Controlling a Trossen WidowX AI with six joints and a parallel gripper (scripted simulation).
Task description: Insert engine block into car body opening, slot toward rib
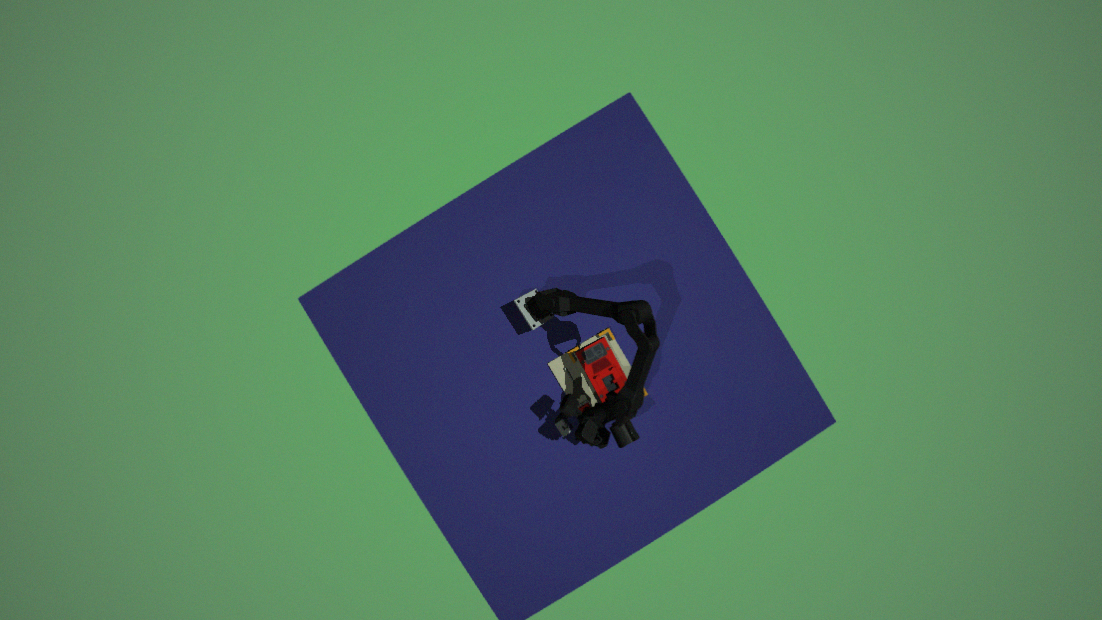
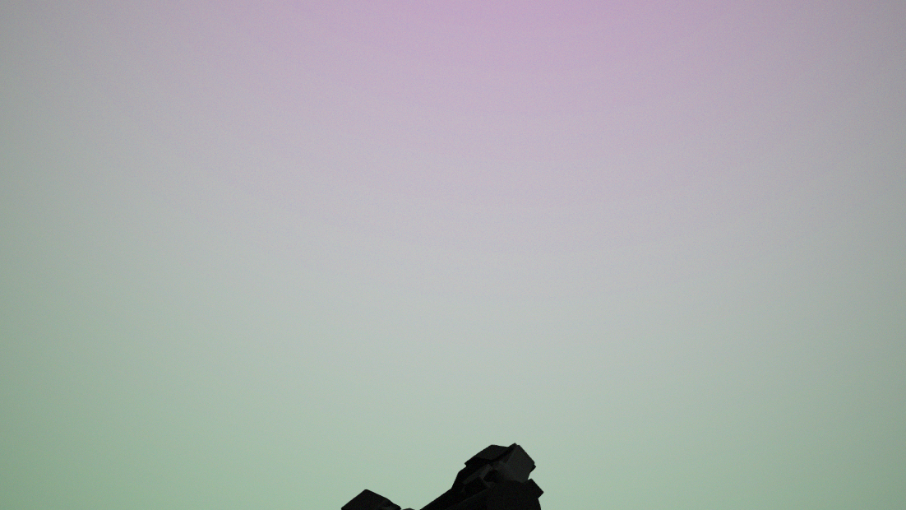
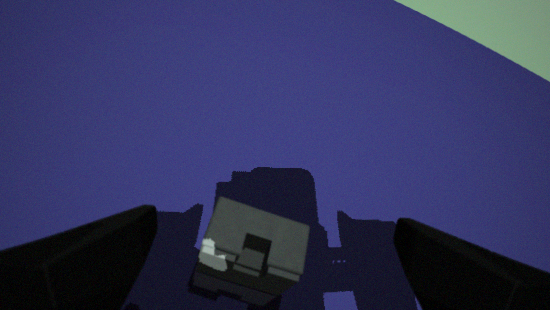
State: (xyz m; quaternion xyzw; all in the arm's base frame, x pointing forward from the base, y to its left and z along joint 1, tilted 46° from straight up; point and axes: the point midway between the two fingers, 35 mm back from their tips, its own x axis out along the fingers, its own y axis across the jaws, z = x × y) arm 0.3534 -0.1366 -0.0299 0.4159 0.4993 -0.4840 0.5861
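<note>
The engine block (image 1: pixel 563 427) (image 3: pixel 285 225) is a small grey block with a square slot. In the wrist view it sits turned, between the two dark fingers and apart from both, partly in shadow. I cannot tell whether it rests flat on the surface. My gripper (image 3: pixel 278 224) is wide open and empty, over the block. In the top view the fingers are too dark to make out. The red car body (image 1: pixel 601 365) lies right of and above the block in that view, with grey and dark patches. The arm covers its lower end, and the opening and rib cannot be told apart.
The car body lies among cream panels (image 1: pixel 560 370) with orange corners. The arm (image 1: pixel 645 358) loops around their right side from its light base plate (image 1: pixel 526 314). All stand on a blue square surface (image 1: pixel 431 308). The exterior view shows only dark arm parts (image 2: pixel 506 469).
</note>
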